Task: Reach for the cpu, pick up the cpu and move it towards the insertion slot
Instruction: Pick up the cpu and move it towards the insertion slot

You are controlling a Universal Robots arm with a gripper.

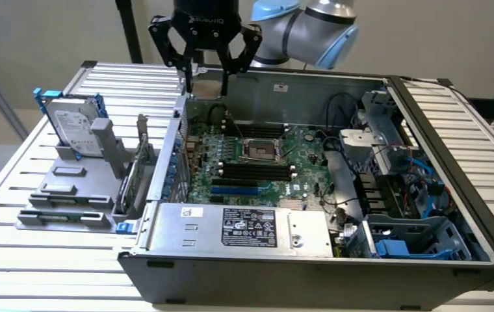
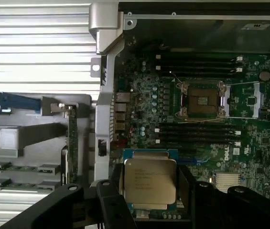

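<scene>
Holding the small flat square cpu (image 2: 150,183) with its shiny silver-grey metal face, the black pincer (image 1: 205,65) hangs above the back wall of the open grey computer case (image 1: 316,260), at the exterior view's upper left of the case. In the wrist view the chip sits between the two dark fingers (image 2: 107,202), which are clamped on its opposite edges; printed text shows on its face, too small to read. The insertion slot (image 2: 202,100), a square socket with a silvery metal frame and dark centre, lies on the green motherboard (image 1: 264,162) between two banks of long black memory slots (image 2: 197,133); its frame stands open. Chip and socket are well apart. In the exterior view the socket (image 1: 262,153) is seen near the board's middle. Beside the case, on the slatted metal table (image 1: 21,195), a grey parts holder (image 1: 65,201) carries an upright silver hard drive with blue bracket (image 1: 73,127).
</scene>
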